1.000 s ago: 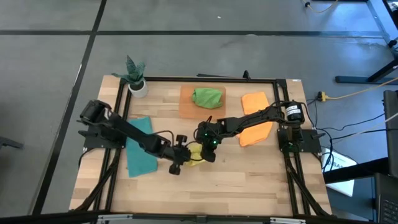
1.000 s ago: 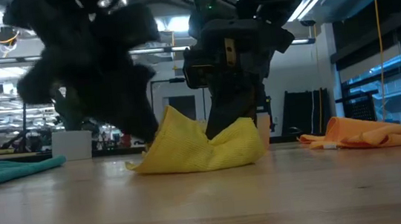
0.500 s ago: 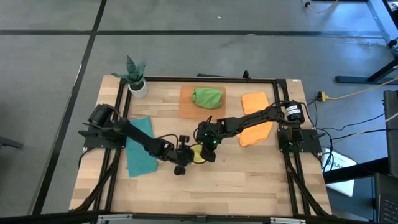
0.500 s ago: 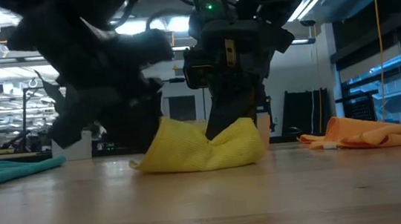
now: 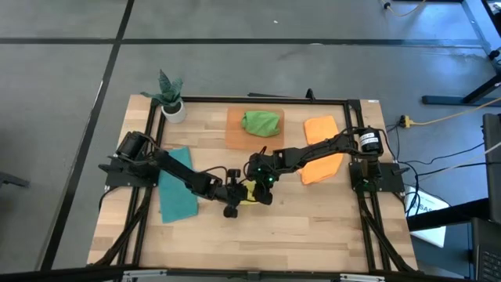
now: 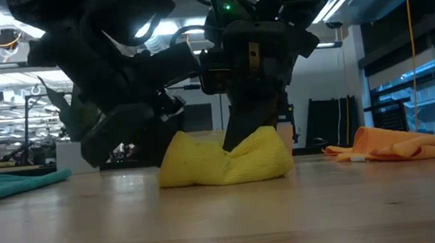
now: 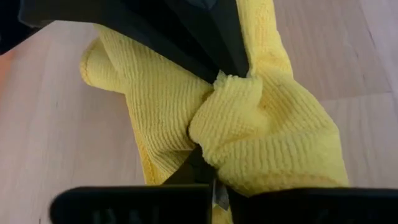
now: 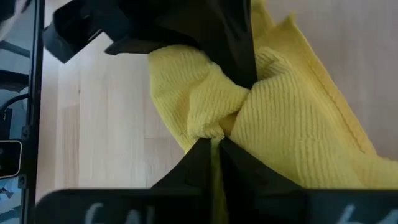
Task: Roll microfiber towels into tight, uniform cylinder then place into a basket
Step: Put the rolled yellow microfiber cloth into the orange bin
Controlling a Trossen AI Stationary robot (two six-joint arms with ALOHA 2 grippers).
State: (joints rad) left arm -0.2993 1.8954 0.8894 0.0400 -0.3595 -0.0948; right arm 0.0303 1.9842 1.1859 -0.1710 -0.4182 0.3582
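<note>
Both grippers are meeting at the yellow microfiber towel (image 5: 249, 193), which is lying bunched near the middle of the wooden worktop (image 5: 313, 227). The left gripper (image 5: 239, 193) is reaching in from the left side, and in the left wrist view its fingers are pressed together on a fold of the yellow cloth. The right gripper (image 5: 258, 190) is coming from the right side, and in the right wrist view its two dark fingers (image 8: 200, 163) are pinching the same towel, with the cloth gathering into a knot between them. In the low view the towel is sitting on the worktop as a low, crumpled heap under both grippers. The teal towel (image 5: 177, 188) is lying flat at the left side of the worktop, under the left arm. The green towel (image 5: 261, 122) is sitting rolled inside the orange basket (image 5: 234, 133) at the far edge. An orange towel (image 5: 322, 153) is lying spread at the right side, partly under the right arm. A small white pot with a green plant (image 5: 171, 98) is standing at the far left corner.
</note>
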